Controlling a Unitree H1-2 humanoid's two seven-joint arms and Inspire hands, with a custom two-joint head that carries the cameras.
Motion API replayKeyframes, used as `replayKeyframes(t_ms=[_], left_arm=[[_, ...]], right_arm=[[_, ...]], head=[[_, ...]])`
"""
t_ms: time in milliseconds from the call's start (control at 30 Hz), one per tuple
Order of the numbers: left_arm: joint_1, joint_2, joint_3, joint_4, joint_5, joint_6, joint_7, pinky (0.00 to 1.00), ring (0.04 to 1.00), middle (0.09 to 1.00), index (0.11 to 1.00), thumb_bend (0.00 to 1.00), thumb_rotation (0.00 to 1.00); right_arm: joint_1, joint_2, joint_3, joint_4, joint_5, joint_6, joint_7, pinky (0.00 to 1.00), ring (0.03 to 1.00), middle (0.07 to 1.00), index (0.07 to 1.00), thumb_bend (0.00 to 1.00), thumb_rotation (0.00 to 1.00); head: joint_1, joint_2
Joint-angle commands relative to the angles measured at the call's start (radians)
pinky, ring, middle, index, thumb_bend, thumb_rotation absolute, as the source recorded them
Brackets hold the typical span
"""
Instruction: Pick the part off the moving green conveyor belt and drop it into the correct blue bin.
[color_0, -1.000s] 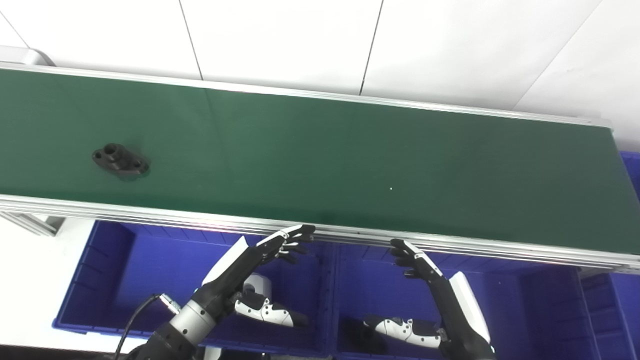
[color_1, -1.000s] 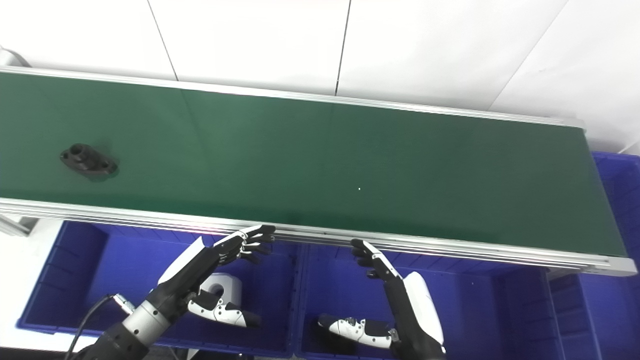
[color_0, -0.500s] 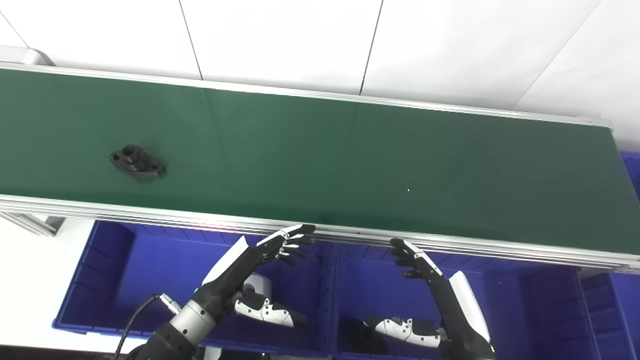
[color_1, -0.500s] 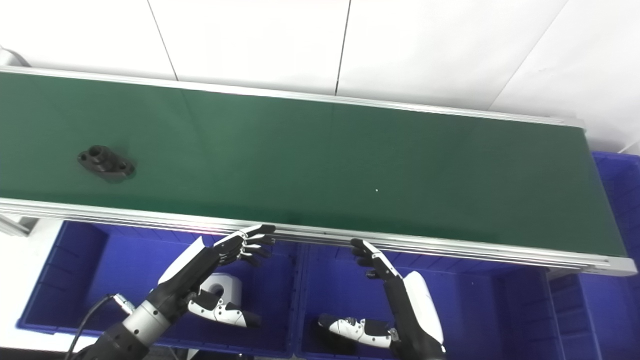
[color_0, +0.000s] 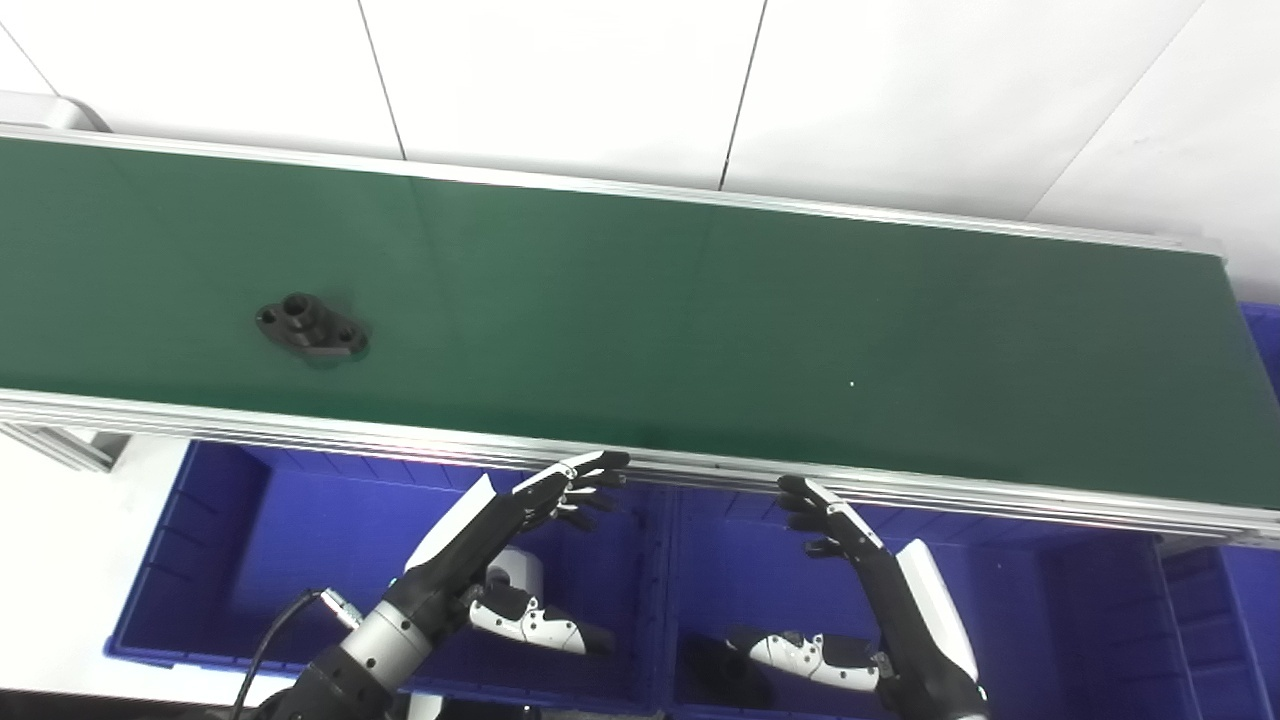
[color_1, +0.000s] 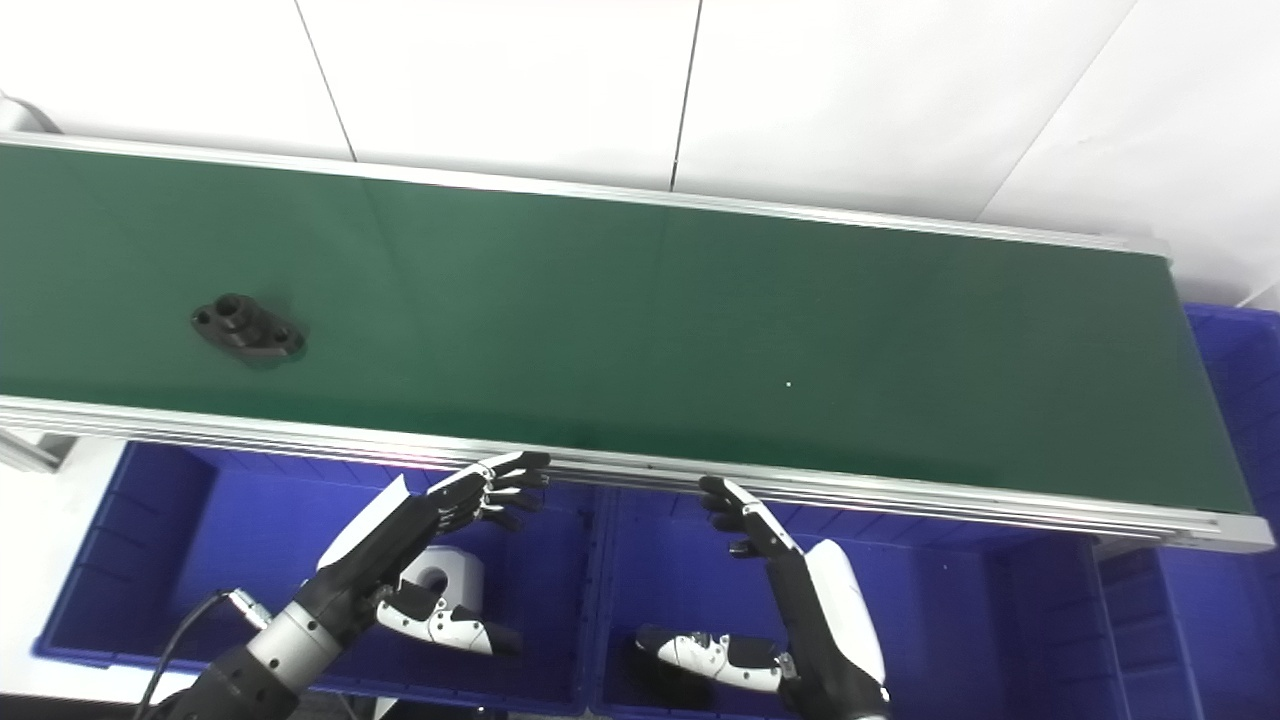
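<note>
Left eye view: a black flanged part (color_0: 311, 329) is carried on the green conveyor belt (color_0: 640, 300) (left portion), while left hand (color_0: 530, 500) and right hand (color_0: 850, 535) are held empty, fingers spread, above the blue bins (color_0: 250, 520).

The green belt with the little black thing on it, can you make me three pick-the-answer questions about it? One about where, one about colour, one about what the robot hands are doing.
1. Where is the small black flanged part?
A. On the left stretch of the green conveyor belt
B. In a blue bin
C. In the left hand

2. What colour are the plastic bins below the belt?
A. Red
B. Blue
C. Yellow

3. What are the left hand and right hand doing?
A. Both gripping the part
B. One pressing on the belt's middle
C. Both open, holding nothing, by the belt's near rail

Answers:
1. A, the part lies on the belt, far left of both hands.
2. B, the bins are plainly blue.
3. C, the fingers are spread apart and hold nothing.
</note>
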Motion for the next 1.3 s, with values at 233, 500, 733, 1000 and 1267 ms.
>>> replayKeyframes(t_ms=[233, 500, 733, 1000, 1267], left_arm=[[-0.002, -0.014, -0.019, 0.012, 0.014, -0.053, 0.017, 0.75, 0.814, 0.857, 0.864, 0.74, 0.21], [-0.001, -0.037, -0.038, 0.075, 0.048, -0.123, 0.047, 0.77, 0.828, 0.858, 0.859, 0.75, 0.2], [0.005, -0.038, -0.041, 0.08, 0.06, -0.122, 0.048, 0.78, 0.836, 0.869, 0.867, 0.75, 0.19], [0.003, -0.034, -0.038, 0.1, 0.054, -0.147, 0.048, 0.79, 0.841, 0.869, 0.87, 0.75, 0.19], [-0.003, -0.036, -0.035, 0.128, 0.065, -0.181, 0.057, 0.77, 0.828, 0.859, 0.863, 0.76, 0.23]], right_arm=[[0.016, -0.023, -0.016, 0.021, 0.022, -0.077, -0.035, 0.71, 0.789, 0.822, 0.858, 0.79, 0.17], [0.022, -0.042, -0.022, 0.045, 0.02, -0.082, -0.056, 0.68, 0.778, 0.818, 0.858, 0.79, 0.18], [0.026, -0.038, -0.02, 0.042, 0.026, -0.06, -0.051, 0.65, 0.765, 0.808, 0.855, 0.8, 0.19], [0.024, -0.035, -0.015, 0.05, 0.014, -0.068, -0.058, 0.66, 0.771, 0.812, 0.844, 0.82, 0.19], [0.022, -0.033, -0.012, 0.07, 0.028, -0.088, -0.07, 0.68, 0.771, 0.809, 0.838, 0.83, 0.17]], head=[[0.189, -0.089], [0.244, -0.154], [0.236, -0.17], [0.209, -0.181], [0.194, -0.204]])
